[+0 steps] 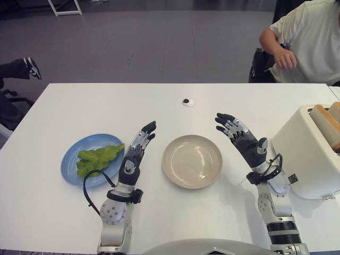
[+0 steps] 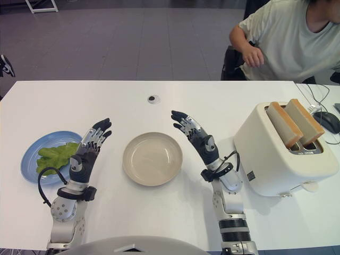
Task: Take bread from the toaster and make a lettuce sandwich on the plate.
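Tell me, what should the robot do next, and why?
Probably swing the right hand over to the toaster and take hold of one bread slice. That hand and the left hand are both open and empty, the beige plate holds nothing, and two slices stick up from the toaster on the right hand's side. The lettuce can wait on its blue plate.

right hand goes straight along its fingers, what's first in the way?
Nothing, seemingly: right hand points past the beige plate over bare table, just right of the small black-centred disc. The hand is well above the table.
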Robot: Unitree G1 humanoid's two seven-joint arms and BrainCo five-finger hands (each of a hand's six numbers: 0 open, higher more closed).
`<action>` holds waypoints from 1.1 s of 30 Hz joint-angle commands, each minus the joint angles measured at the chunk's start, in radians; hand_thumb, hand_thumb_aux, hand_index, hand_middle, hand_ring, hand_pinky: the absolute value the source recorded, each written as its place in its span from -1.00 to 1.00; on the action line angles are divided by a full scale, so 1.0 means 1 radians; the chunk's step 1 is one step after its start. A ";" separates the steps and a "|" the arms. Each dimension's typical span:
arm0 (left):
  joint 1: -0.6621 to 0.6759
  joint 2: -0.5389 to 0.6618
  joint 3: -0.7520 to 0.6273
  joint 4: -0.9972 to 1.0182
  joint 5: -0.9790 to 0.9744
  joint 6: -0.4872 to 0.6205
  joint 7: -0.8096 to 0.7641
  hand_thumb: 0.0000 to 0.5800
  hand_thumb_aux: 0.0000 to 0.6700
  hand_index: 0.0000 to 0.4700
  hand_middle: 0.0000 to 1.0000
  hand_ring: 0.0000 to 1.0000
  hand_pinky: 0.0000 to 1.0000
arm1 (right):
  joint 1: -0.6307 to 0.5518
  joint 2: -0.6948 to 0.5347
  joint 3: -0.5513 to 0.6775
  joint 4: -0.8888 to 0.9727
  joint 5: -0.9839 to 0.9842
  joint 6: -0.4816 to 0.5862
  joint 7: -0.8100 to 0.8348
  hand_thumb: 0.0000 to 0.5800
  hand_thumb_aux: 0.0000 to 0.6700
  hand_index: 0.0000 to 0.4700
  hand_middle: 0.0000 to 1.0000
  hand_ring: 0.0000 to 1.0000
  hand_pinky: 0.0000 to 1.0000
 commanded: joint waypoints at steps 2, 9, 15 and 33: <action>0.010 0.010 -0.005 -0.009 0.011 0.016 -0.004 -1.00 -1.00 -1.00 -1.00 -1.00 -1.00 | 0.002 -0.007 -0.002 -0.007 -0.006 0.013 -0.001 -1.00 -1.00 -1.00 -1.00 -1.00 -1.00; 0.012 0.009 -0.008 -0.005 0.015 0.012 -0.006 -1.00 -1.00 -1.00 -1.00 -1.00 -1.00 | 0.003 -0.012 0.006 -0.003 -0.013 0.013 0.006 -1.00 -1.00 -1.00 -1.00 -1.00 -1.00; 0.007 0.007 -0.028 0.001 0.035 0.010 -0.011 -1.00 -1.00 -1.00 -1.00 -1.00 -1.00 | 0.086 -0.196 -0.085 -0.482 0.154 0.145 0.028 -1.00 -1.00 -1.00 -1.00 -1.00 -1.00; 0.014 -0.005 -0.062 0.003 0.074 0.002 0.017 -1.00 -1.00 -1.00 -1.00 -1.00 -1.00 | 0.201 -0.796 -0.605 0.073 -0.384 0.253 -0.182 -1.00 -1.00 -1.00 -1.00 -1.00 -1.00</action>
